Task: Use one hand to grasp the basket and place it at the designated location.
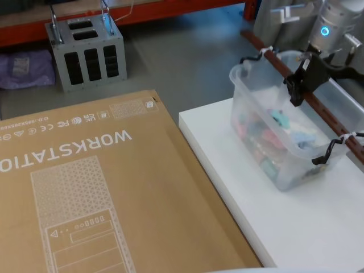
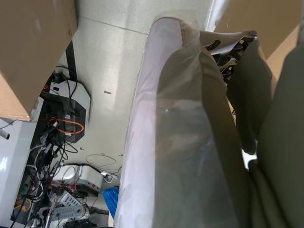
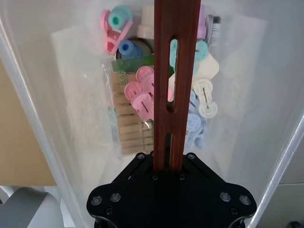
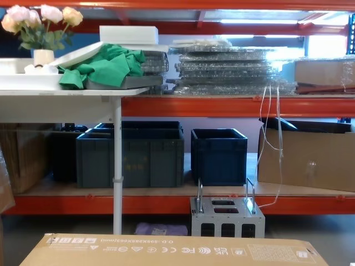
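The basket (image 1: 267, 102), a milky translucent tub holding pastel clips and wooden pegs (image 3: 135, 123), stands at the far right on the white platform (image 1: 267, 227). Its long reddish-brown bar handle (image 1: 330, 116) runs over the rim and is tied on at both ends. My right gripper (image 1: 297, 94) comes down from the silver arm with the blue ring (image 1: 325, 31) and is shut on the middle of that bar. The right wrist view looks straight down: the handle (image 3: 173, 57) enters the black right gripper (image 3: 169, 159). Whether the tub's base touches the platform I cannot tell.
A big cardboard box (image 1: 85, 187) printed WORKSTATION lies flat left of the platform, touching its edge. A grey metal rack (image 1: 88, 51) stands on the floor beyond it. Dark crates (image 4: 130, 155) fill the far shelf.
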You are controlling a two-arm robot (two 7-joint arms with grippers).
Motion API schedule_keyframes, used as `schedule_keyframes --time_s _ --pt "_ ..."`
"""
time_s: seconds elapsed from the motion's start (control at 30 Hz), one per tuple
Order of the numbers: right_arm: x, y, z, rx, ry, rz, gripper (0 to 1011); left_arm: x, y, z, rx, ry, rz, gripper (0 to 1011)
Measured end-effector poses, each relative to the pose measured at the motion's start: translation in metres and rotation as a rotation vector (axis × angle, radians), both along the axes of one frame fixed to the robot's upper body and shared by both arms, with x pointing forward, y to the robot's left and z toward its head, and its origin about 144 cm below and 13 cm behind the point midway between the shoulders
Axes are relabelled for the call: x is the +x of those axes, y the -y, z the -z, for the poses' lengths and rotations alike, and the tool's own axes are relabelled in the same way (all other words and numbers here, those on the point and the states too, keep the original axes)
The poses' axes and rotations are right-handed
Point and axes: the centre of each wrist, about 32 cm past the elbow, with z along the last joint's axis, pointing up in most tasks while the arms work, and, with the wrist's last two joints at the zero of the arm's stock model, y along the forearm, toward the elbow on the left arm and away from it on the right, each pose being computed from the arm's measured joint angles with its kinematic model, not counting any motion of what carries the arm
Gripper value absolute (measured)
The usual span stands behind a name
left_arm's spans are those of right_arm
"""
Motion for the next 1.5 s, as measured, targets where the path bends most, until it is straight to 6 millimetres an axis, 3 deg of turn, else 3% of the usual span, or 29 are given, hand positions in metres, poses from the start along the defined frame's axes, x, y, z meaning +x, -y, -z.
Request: schedule_keyframes --time_s 0.27,0.5,1.0,1.5 --pt "-0.004 -0.011 -0.026 -0.006 0.041 -0.04 0 0.0 0.0 0.0 0.0 0.0 0.0 0" --pt "-0.005 -0.015 -0.035 -0.007 0.056 -0.055 0 0.0 0.0 0.0 0.0 0.0 0.0 0" --pt "-0.006 -0.023 -0.049 -0.007 0.072 -0.078 0 0.0 0.0 0.0 0.0 0.0 0.0 0" --pt "0.011 -0.05 -0.059 -0.047 0.059 -0.207 0 0.0 0.0 0.0 0.0 0.0 0.0 0"
